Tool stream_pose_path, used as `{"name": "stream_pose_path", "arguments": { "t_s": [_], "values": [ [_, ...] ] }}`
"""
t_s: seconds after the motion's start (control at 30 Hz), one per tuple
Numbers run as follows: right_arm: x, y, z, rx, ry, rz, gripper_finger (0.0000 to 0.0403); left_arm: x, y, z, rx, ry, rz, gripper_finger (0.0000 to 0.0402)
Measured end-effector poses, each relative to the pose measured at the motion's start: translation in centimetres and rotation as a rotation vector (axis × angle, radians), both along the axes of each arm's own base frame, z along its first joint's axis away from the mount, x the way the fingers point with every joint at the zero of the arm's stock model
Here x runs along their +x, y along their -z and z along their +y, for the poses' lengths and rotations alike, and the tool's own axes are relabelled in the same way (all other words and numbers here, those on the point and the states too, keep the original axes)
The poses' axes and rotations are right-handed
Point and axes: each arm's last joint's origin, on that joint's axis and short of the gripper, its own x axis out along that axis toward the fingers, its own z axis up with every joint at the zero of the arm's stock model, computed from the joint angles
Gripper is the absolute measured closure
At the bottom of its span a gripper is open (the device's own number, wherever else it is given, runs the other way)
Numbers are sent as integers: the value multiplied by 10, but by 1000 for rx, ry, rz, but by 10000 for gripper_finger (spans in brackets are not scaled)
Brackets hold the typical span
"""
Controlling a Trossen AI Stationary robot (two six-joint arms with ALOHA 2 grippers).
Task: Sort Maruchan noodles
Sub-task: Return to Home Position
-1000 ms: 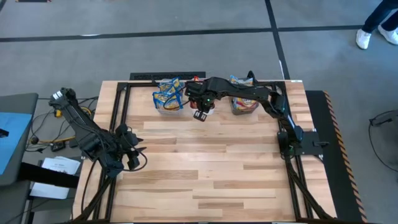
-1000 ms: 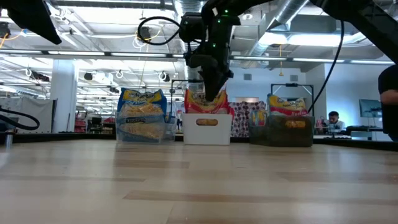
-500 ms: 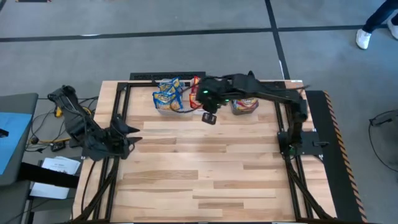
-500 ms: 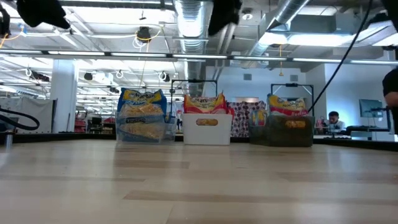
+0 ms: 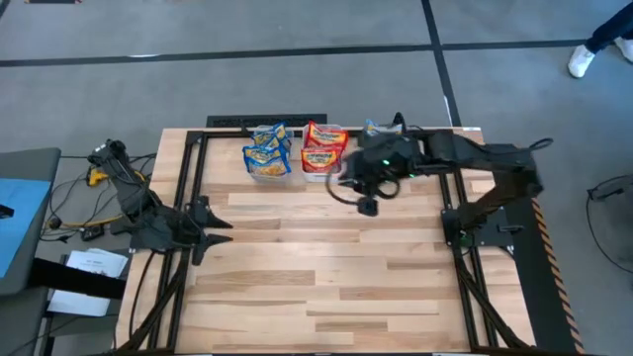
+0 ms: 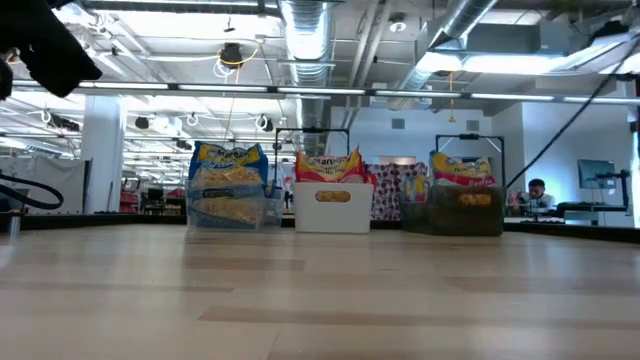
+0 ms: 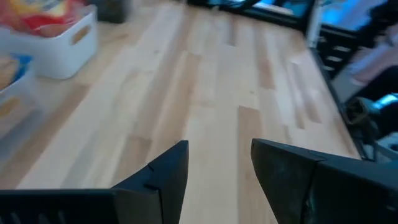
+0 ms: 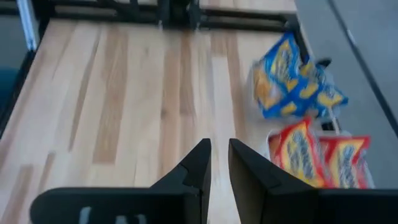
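Surface: pale wooden table (image 5: 326,267), bare in the middle.
Room: grey floor, ceiling lights beyond (a workshop hall).
Bins: three along the far edge.
Maruchan noodles: blue packets (image 5: 267,150) left, red packets (image 5: 321,148) middle, orange-trimmed packets (image 6: 462,168) right.
Right gripper (image 5: 367,203): fingers nearly together, empty, near the right bin.
Left gripper (image 5: 210,229): spread, empty, left edge.
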Motion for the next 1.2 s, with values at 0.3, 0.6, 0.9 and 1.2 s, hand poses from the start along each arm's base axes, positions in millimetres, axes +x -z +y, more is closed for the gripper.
{"name": "stream_pose_path", "arguments": {
  "t_s": [0.3,0.6,0.9,1.2],
  "values": [
    [-41,49,7,42,0,-230,322,0,14,-2,64,149,-135,236],
    [-72,109,9,93,14,-323,322,-6,28,3,72,211,-210,236],
    [-89,159,9,160,33,-447,322,-14,42,8,100,307,-287,236],
    [-100,197,11,217,23,-536,322,-14,45,5,140,419,-286,236]
  ]
}}
